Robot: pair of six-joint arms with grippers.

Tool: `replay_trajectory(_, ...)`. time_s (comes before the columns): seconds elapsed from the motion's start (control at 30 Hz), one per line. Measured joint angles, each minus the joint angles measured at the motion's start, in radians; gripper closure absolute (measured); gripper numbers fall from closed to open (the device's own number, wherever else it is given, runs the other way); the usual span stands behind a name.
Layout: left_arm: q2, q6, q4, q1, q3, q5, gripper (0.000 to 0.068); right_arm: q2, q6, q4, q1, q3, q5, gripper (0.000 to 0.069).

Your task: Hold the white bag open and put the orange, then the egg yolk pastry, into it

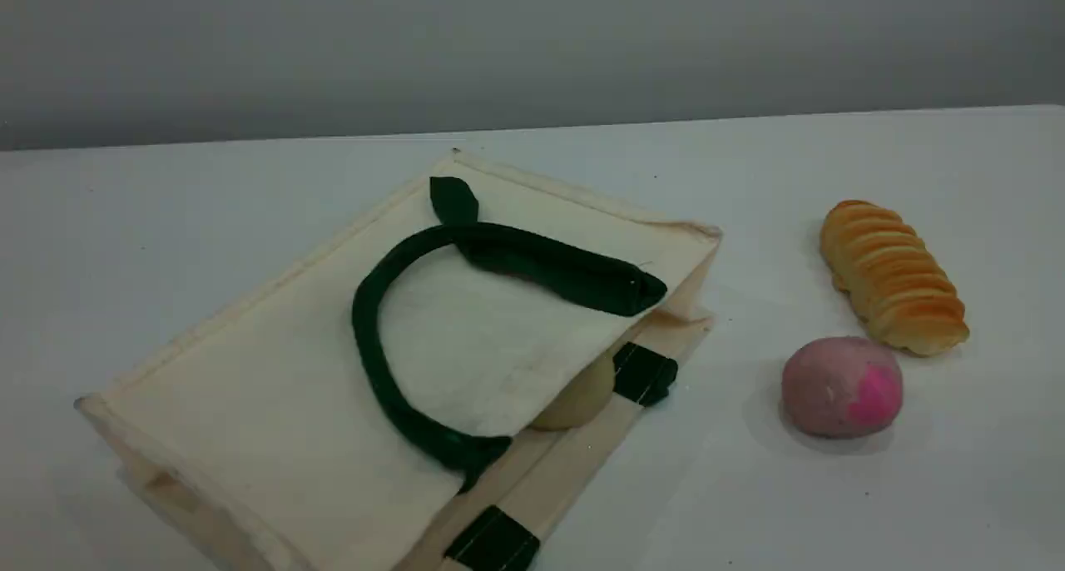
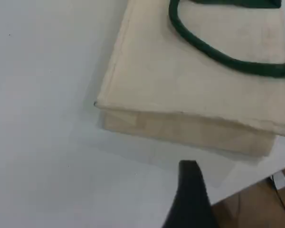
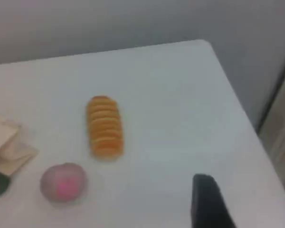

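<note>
Lying flat on the bench, the white bag fills the centre and lower left of the scene view. Its mouth faces the right side of the frame, and one dark green handle is looped across the upper panel. The egg yolk pastry peeks out as a pale beige curve from under that panel's edge, just beside a green patch, so it appears to sit just inside the mouth. The orange shows in no view. If it is in the bag, the canvas hides it, and with the pastry in the mouth that seems likely. The ridged bread roll and the pink ball lie at right, well apart from the bag, and neither belongs to the task.

Neither arm enters the scene view, which suggests both are pulled up and away. The left tool hangs over bare bench near the bag's closed end, tilted to look down on it. Its jaws stand wide and grip nothing. The right tool hovers high over the bench's right part, looking down on the roll and the ball. Only one dark fingertip shows, with nothing on it, so I cannot tell how far it is open.
</note>
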Motion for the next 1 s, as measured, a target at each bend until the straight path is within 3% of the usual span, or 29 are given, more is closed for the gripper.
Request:
replay_trajectory(0.13, 0.000, 0.000, -0.011, 0.048, 0.000, -0.001, 0.0218, 0.000, 0.000, 0.000, 0.000, 0.000, 0.000, 0.0355)
replay_trajectory(0.2, 0.000, 0.000, -0.013, 0.105, 0.000, -0.001, 0.0218, 0.000, 0.000, 0.000, 0.000, 0.000, 0.000, 0.0355)
replay_trajectory(0.43, -0.046, 0.000, -0.011, 0.378, 0.000, -0.002, 0.0218, 0.000, 0.000, 0.000, 0.000, 0.000, 0.000, 0.0355)
replay_trajectory(0.53, -0.088, 0.000, -0.010, 0.447, 0.000, 0.000, 0.0218, 0.000, 0.000, 0.000, 0.002, 0.000, 0.000, 0.0355)
replay_trajectory(0.63, -0.104, 0.000, -0.010, 0.447, 0.000, 0.002, 0.0218, 0.000, 0.000, 0.000, 0.003, 0.000, 0.000, 0.0355)
replay_trajectory(0.8, -0.113, 0.000, -0.010, 0.353, 0.000, 0.002, 0.0218, 0.000, 0.000, 0.000, 0.003, 0.000, 0.000, 0.0355)
replay_trajectory(1.0, -0.152, 0.000, -0.009, 0.349, -0.004, 0.008, 0.0218, 0.000, 0.000, -0.001, 0.003, 0.000, 0.000, 0.0355)
